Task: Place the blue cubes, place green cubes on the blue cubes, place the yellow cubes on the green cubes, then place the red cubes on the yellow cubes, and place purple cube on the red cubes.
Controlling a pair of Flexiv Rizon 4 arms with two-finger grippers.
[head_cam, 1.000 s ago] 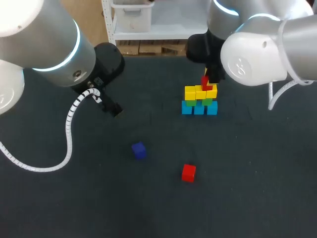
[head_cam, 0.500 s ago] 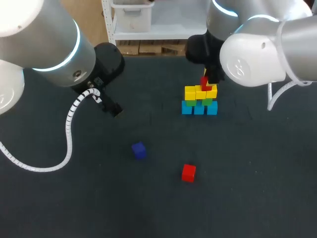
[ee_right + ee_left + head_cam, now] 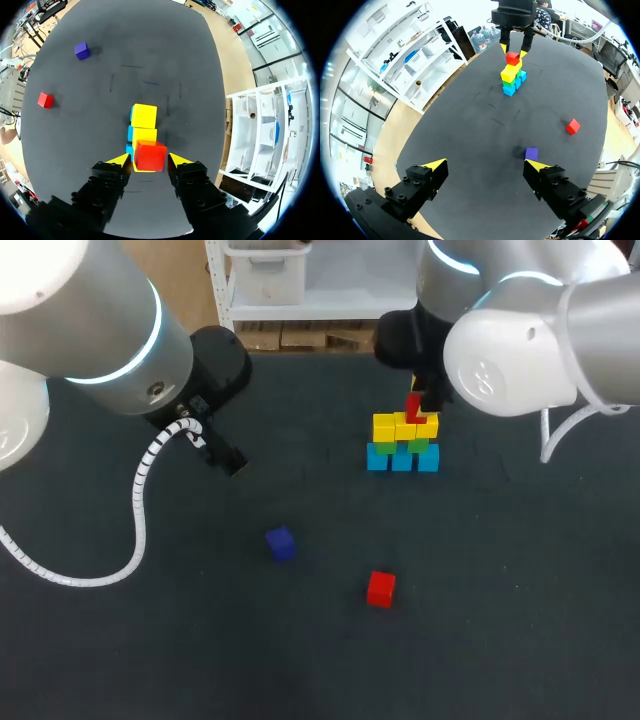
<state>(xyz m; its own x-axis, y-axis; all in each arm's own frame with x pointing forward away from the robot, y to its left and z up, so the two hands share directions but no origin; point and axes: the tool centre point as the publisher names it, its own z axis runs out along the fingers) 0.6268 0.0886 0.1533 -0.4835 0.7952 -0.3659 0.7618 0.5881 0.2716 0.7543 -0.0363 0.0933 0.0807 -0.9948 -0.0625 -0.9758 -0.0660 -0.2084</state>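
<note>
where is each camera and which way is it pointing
Head: above and behind, looking down on the table; left arm, right arm show.
Left wrist: on that arm, looking across past left gripper to the stack.
Right wrist: on that arm, looking down past right gripper at its red cube.
All share the stack.

No legible text or signs

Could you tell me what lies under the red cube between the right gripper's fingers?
Directly beneath the red cube is a yellow cube, with green cubes and blue cubes lower down. Whether it already rests on the yellow is hidden.
</note>
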